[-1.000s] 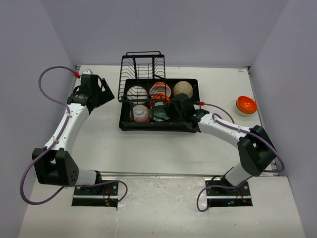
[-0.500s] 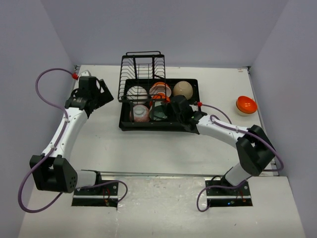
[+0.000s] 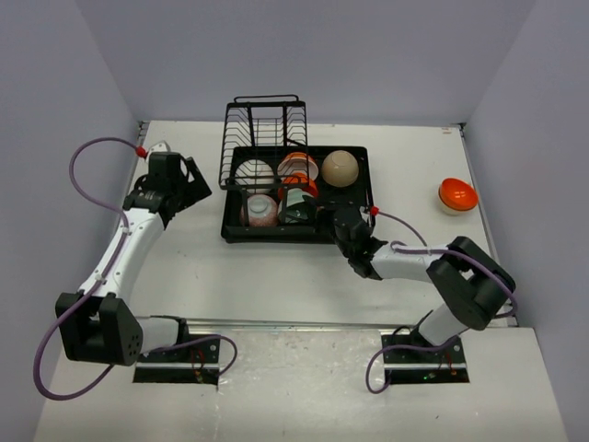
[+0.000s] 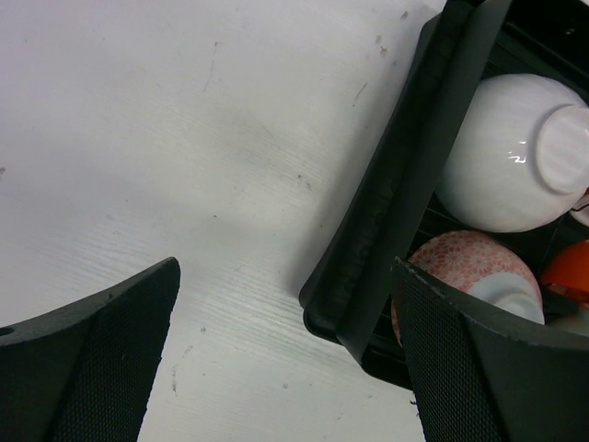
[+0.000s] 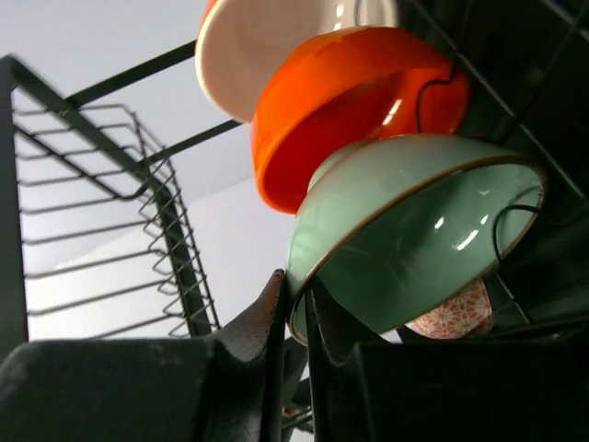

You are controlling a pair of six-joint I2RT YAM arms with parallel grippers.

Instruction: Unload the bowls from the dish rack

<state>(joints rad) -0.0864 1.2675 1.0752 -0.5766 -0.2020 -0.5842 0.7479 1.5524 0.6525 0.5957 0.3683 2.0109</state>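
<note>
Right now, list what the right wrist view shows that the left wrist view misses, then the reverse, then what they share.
Right wrist only: the right gripper pinching the green bowl by its rim, an orange bowl next to it, the upright wires. Left wrist only: the open left gripper over bare table, an upturned white bowl. Shared: the dish rack and, likely, the pink patterned bowl.

The left arm (image 3: pixel 124 241) and right arm (image 3: pixel 414 261) share white tubular links and chunky black joint housings. A purple cable (image 3: pixel 75 164) with a red connector (image 3: pixel 141 148) trails each. The left end effector (image 4: pixel 285 267) has matte black, mesh-textured fingers (image 4: pixel 92 359).
</note>
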